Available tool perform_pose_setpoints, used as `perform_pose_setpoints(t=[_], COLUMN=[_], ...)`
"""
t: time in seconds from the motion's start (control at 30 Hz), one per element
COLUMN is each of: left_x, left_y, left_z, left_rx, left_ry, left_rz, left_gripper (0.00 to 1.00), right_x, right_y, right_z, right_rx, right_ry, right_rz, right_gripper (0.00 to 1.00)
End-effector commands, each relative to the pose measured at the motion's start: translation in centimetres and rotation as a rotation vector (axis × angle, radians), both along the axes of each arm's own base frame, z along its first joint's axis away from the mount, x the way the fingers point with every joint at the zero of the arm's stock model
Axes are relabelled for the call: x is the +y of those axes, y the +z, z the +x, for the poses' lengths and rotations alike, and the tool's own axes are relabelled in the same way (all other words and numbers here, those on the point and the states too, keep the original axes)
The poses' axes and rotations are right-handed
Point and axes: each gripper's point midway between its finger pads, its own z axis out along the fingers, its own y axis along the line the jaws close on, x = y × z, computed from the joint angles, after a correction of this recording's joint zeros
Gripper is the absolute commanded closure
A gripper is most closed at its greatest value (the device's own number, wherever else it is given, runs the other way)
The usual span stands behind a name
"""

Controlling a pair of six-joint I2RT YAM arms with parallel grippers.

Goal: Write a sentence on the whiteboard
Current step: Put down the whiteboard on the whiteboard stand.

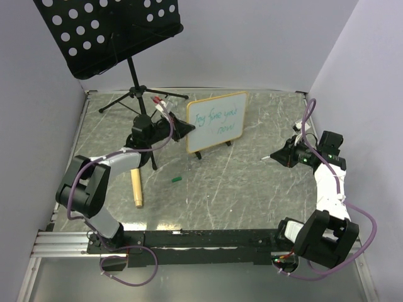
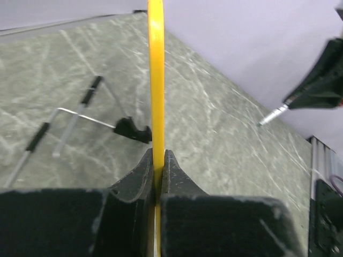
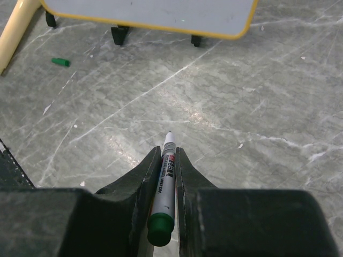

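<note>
I find the left end effector (image 2: 159,155) fully closed on the frame edge of the whiteboard (image 1: 217,123), with the rim running up between its jaws. The board stands on its small black feet (image 3: 119,35) on the table (image 1: 239,182), and its face carries two lines of green handwriting that I cannot read with confidence. The right end effector (image 3: 169,155) is closed almost completely on a green marker (image 3: 166,176), barrel lengthwise between the jaws and bare tip pointing forward. The board lies ahead of that tip and well apart from it.

My first concern is the narrow hold at one side of the board: if the marker presses on the far side, the board could pivot about that grip or skid on its feet. My second is that the barrel is held only by side pressure, so a firm push could drive it back through the jaws and lift the tip off the surface. My third is that a low approach across the face could smear the existing ink. The marker's cap (image 3: 60,62) lies loose, ahead and to the left of the right end effector, and a sweeping arm could knock it away.
</note>
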Motion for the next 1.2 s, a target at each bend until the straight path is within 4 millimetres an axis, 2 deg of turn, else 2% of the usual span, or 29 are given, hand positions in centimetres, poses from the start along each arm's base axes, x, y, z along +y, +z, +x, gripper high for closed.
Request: perform_pose_setpoints(t=[0.0, 0.03, 0.23, 0.37, 0.57, 0.6, 0.63, 0.8, 0.97, 1.07, 1.17], left_x=[0.6, 0.7, 1.6, 2.1, 3.1, 3.2, 3.4, 3.8, 3.7, 3.5, 3.7], left_y=[6.9, 7.5, 7.3, 6.2, 3.6, 2.7, 3.2, 1.3, 0.7, 0.0, 0.3], left_z=[1.8, 2.2, 3.5, 4.2, 3.2, 2.8, 2.4, 1.5, 0.4, 0.0, 0.0], left_rx=[-0.214, -0.224, -0.228, -0.221, -0.211, -0.194, -0.236, -0.222, -0.222, -0.181, -0.139], left_ry=[0.001, 0.004, 0.025, 0.045, 0.061, 0.058, 0.055, 0.063, 0.034, -0.002, -0.016], left_rz=[-0.095, -0.099, -0.109, -0.095, -0.095, -0.091, -0.107, -0.115, -0.147, -0.164, -0.226], left_gripper=[0.99, 0.99, 0.99, 0.99, 0.99, 0.99, 0.99, 0.99, 0.99, 0.99, 0.99], right_x=[0.0, 0.0, 0.0, 0.0, 0.0, 0.0, 0.0, 0.0, 0.0, 0.1, 0.1], right_y=[1.7, 1.6, 1.4, 1.3, 1.2, 1.2, 1.2, 1.2, 1.1, 1.1, 1.1], right_z=[0.6, 0.6, 0.6, 0.6, 0.6, 0.6, 0.7, 0.6, 0.6, 0.6, 0.5], right_rx=[-0.065, -0.063, -0.055, -0.047, -0.045, -0.042, -0.043, -0.045, -0.041, -0.036, -0.039], right_ry=[0.03, 0.031, 0.033, 0.035, 0.036, 0.035, 0.036, 0.038, 0.039, 0.04, 0.041], right_rz=[-0.002, -0.001, 0.002, 0.007, 0.009, 0.01, 0.009, 0.01, 0.012, 0.016, 0.016], right_gripper=[1.0, 1.0, 1.0, 1.0, 1.0, 1.0, 1.0, 1.0, 1.0, 1.0, 1.0])
